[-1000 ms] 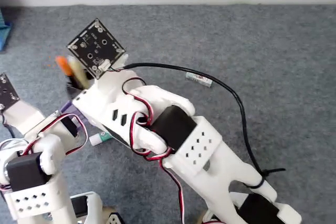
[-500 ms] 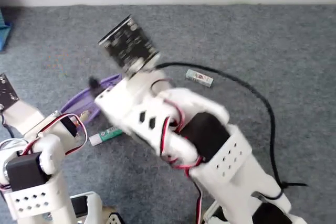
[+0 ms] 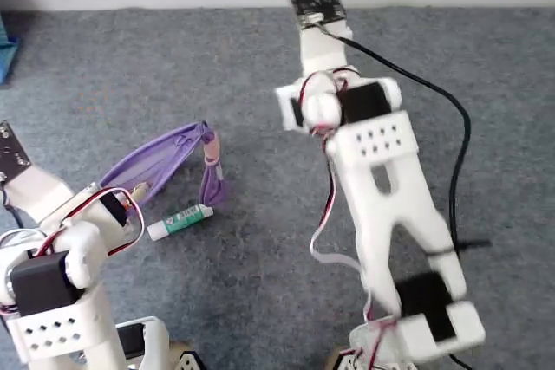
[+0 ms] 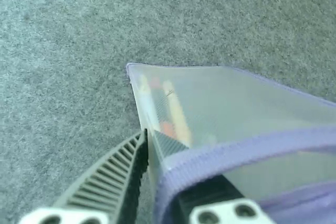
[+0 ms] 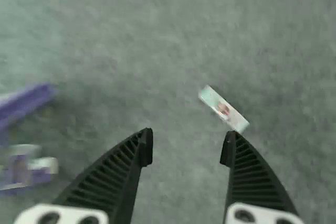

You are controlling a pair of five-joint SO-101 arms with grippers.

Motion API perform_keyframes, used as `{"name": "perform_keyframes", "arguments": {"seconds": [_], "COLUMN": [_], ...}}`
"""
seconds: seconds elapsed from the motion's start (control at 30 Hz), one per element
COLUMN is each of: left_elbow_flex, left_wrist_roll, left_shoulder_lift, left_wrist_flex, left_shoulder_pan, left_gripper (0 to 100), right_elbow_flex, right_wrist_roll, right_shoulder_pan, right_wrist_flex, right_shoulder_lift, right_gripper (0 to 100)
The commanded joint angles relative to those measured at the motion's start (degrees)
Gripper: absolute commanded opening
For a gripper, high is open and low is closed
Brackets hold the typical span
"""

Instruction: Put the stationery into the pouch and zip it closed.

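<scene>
Loading is the step in hand, with zipping not yet due. The pouch (image 4: 236,114), clear-walled with a purple zip edge, is pinched at its rim by the left gripper (image 4: 152,153), whose jaws are clamped on the fabric and hold the mouth up off the grey carpet (image 3: 130,67). Pens (image 4: 173,111) in yellow and orange already lie inside, against the wall nearest that gripper. Two pieces are outside the pouch. A green-labelled tube (image 3: 179,220), a glue stick by the look of it, lies on the carpet just beside the pouch's zip end. A small eraser (image 5: 223,109) in a paper sleeve lies well apart from the pouch, on the carpet. The right gripper (image 5: 188,135) hangs above the carpet near that eraser with its jaws spread wide and nothing between them, so the eraser is probably the piece being fetched. The next move calls for lowering the jaws astride the eraser across its narrow side, since it lies at a slant to them, then closing and carrying it to the open mouth. As for writing, the eraser's sleeve shows a reddish mark and the tube's label some print, but neither can be read, and no lettering can be made out on the pouch.
</scene>
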Motion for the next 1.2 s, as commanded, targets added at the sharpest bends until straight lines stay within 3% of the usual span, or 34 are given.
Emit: {"name": "perform_keyframes", "arguments": {"seconds": [0.0,0.33,0.67,0.8,0.93,1.03,1.17], "left_elbow_flex": [-2.07,-2.07,-2.07,-2.07,-2.07,-1.98,-1.98], "left_wrist_roll": [-0.79,-3.6,-3.52,-3.52,-3.34,-3.25,-3.16], "left_shoulder_lift": [0.88,0.97,0.97,0.97,0.88,0.88,0.88], "left_wrist_flex": [0.44,0.09,0.09,0.18,0.18,0.09,0.09], "left_shoulder_pan": [0.0,0.0,0.0,0.0,0.0,0.0,0.0], "left_gripper": [1,1,1,1,1,1,1], "right_elbow_flex": [-4.4,-25.05,-44.4,-51.78,-62.33,-69.71,-78.15], "right_wrist_roll": [6.68,17.05,22.51,23.82,23.74,23.74,23.65], "right_shoulder_pan": [3.47,5.67,4.0,3.47,3.38,3.38,2.86], "right_wrist_flex": [0.31,0.66,2.86,8.66,16.92,24.22,30.29], "right_shoulder_lift": [8.31,33.63,55.25,60.7,61.93,61.85,61.76], "right_gripper": [21.8,21.8,21.7,17.5,0.4,3.7,0.8]}}
